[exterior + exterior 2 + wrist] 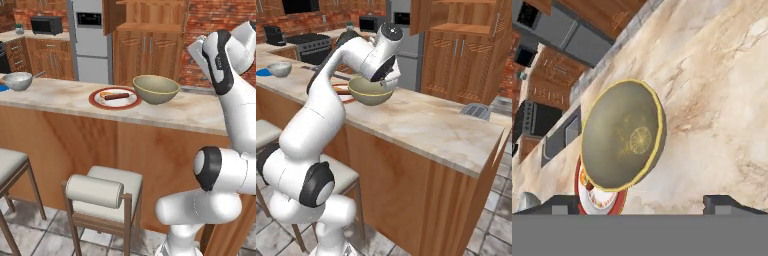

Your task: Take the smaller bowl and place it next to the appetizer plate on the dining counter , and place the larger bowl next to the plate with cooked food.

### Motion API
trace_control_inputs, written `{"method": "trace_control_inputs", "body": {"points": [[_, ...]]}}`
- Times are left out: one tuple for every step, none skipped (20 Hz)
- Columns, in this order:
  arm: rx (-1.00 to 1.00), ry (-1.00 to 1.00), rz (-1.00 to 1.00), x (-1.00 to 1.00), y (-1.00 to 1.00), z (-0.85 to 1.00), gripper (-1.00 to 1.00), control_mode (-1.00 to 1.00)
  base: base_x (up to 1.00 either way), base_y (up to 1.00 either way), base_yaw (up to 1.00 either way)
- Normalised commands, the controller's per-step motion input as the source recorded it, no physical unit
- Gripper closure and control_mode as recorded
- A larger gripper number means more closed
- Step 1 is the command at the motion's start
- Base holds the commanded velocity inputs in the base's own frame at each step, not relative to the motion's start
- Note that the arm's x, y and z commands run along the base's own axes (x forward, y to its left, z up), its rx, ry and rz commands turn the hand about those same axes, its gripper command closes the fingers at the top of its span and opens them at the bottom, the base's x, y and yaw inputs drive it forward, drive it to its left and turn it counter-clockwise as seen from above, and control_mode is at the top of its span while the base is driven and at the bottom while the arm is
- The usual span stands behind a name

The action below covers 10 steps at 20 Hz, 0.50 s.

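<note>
Left base view: larger bowl (156, 89) sits empty beside sausage-bearing plate with cooked food (115, 98); gripper (641, 201) jaws spread

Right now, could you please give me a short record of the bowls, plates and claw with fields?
larger bowl: wide olive-tan bowl standing beside the red-rimmed white plate on the beige marbled counter
smaller bowl: small silvery grey bowl at the counter's far left, by the blue plate
claw: open, above the olive-tan bowl, holding nothing

Larger bowl (156, 88) — beside plate (115, 98) — on counter (200, 112).
</note>
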Motion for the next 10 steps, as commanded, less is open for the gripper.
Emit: {"method": "trace_control_inputs", "body": {"points": [[-0.21,0.52,0.20,-1.00,0.49,0.35,-1.00,-1.00,0.00,0.00,0.00],[-0.25,0.47,0.20,-1.00,0.59,0.14,-1.00,-1.00,0.00,0.00,0.00],[-0.29,0.46,0.21,-1.00,0.72,0.00,-1.00,-1.00,0.00,0.00,0.00],[-0.30,0.39,0.21,-1.00,0.86,-0.17,-1.00,-1.00,0.00,0.00,0.00],[-0.31,0.27,0.23,-1.00,1.00,-0.61,-1.00,-1.00,0.00,0.00,0.00],[-0.32,0.18,0.27,-1.00,1.00,-0.91,-1.00,-1.00,0.00,0.00,0.00],[-0.33,0.05,0.28,-1.00,1.00,-1.00,-1.00,-1.00,0.00,0.00,0.00],[-0.35,0.00,0.26,-1.00,1.00,-1.00,-1.00,-1.00,0.00,0.00,0.00],[-0.35,0.00,0.26,-1.00,1.00,-1.00,-1.00,-1.00,0.00,0.00,0.00],[-0.35,0.00,0.25,-1.00,1.00,-1.00,-1.00,-1.00,0.00,0.00,0.00]]}}
